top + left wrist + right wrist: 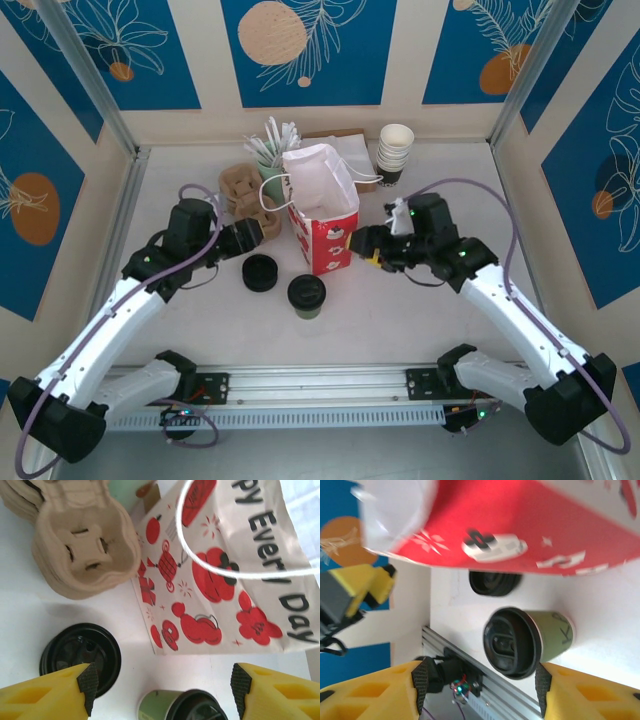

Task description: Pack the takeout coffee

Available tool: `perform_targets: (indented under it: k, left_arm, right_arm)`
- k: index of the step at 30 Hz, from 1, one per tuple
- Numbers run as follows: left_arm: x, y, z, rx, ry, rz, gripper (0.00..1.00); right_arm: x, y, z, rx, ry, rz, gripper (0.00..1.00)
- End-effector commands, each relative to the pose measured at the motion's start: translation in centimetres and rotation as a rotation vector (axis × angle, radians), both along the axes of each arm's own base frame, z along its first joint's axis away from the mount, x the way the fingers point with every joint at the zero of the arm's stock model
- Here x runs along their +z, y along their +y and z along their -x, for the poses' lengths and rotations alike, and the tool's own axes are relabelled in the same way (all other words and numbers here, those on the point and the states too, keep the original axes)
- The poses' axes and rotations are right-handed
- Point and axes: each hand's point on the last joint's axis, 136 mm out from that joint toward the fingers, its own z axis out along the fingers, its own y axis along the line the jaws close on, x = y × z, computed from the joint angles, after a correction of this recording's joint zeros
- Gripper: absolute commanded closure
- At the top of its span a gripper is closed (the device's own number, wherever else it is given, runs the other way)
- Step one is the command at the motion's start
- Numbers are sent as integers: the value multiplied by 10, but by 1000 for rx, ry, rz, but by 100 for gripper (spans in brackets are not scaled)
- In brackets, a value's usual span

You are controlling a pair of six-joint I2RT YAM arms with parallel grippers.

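One takeout coffee [306, 294], bag [200, 605] reading "Every Day"

1. The takeout coffee [306, 295] is a small paper cup with an olive-green body and a round black plastic lid fitted on top.
2. It stands upright on the white table [400, 320], untouched.
3. It sits near the front of the red-and-white paper bag [322, 225], apart from it.

takeout coffee [180, 706] cut off at lower edge, paper bag [235, 570] cropped at top, lid stack [495, 582] partly behind it
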Motion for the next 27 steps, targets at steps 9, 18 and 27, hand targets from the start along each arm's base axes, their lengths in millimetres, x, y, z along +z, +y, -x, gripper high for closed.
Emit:
perform_targets:
  k: [9,18,27]
  left_arm:
    - [9,31,-43,78,-4,26,28]
    - [-22,42,-81,99,43,29,31]
    - [-55,47,-111,104,72,15,37]
  right_arm:
    - [65,-50,-27,-44,-133,-30,40]
    - [100,-70,-53,-53,-227,-66,40]
    - [97,-70,-55,-34,-211,-99,43]
